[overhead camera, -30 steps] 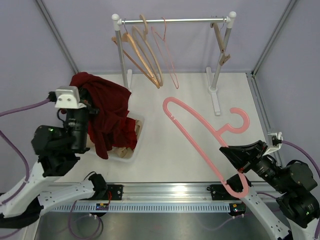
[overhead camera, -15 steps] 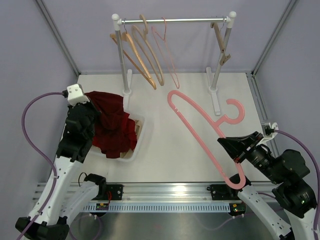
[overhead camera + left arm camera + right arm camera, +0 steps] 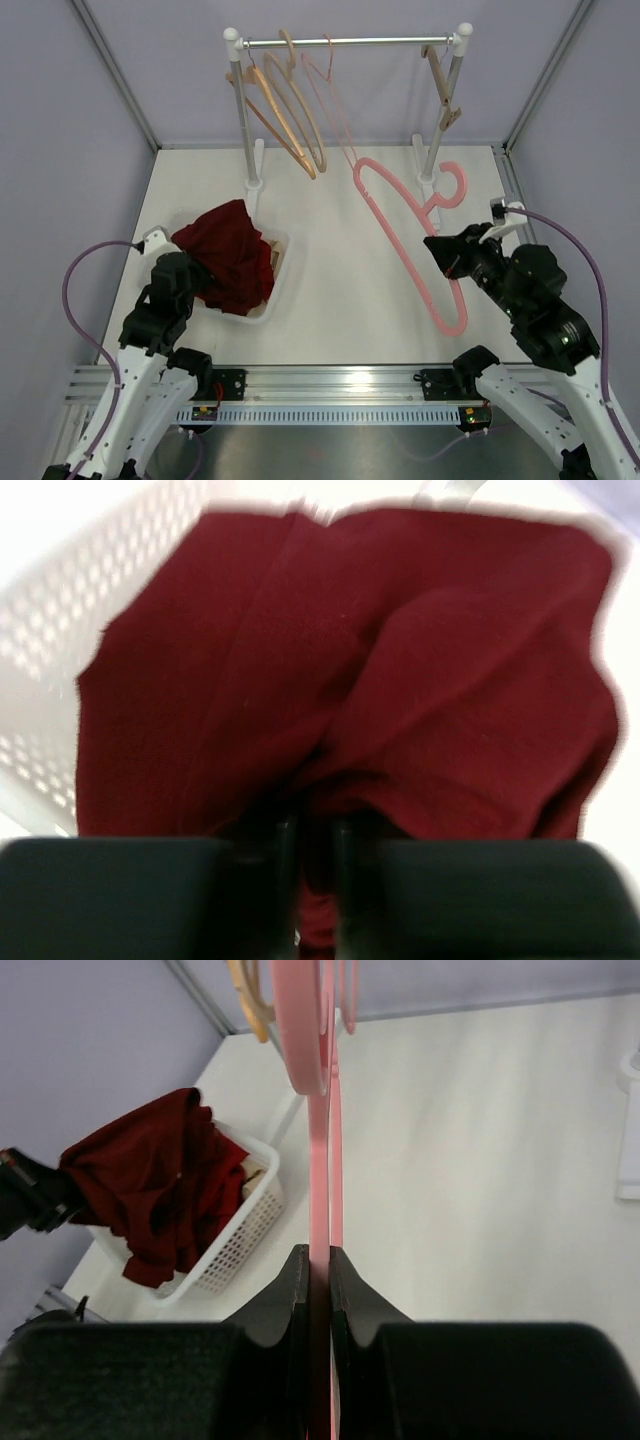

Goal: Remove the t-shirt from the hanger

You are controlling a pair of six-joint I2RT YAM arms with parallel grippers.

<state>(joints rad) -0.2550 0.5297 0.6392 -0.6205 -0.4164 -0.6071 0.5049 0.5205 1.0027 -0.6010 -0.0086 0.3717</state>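
The dark red t-shirt [image 3: 232, 255] lies bunched in the white basket [image 3: 278, 270], off the hanger. My left gripper [image 3: 200, 276] is low at the basket's left side. In the left wrist view its fingers [image 3: 278, 845] stand close together with a fold of the t-shirt [image 3: 400, 680] between them. My right gripper [image 3: 438, 250] is shut on the bare pink hanger [image 3: 385, 222] and holds it above the table, hook toward the rack. The right wrist view shows the hanger [image 3: 320, 1160] running straight out from the right gripper [image 3: 320, 1260].
A clothes rack [image 3: 350, 42] stands at the back with wooden hangers [image 3: 290, 120] and a thin pink one [image 3: 335, 110] on its rail. Its right post [image 3: 440, 130] is close behind the held hanger's hook. Frame posts border the table.
My left arm has come down and lowered the t-shirt from above the basket into it. My right arm has carried the hanger back toward the rack.
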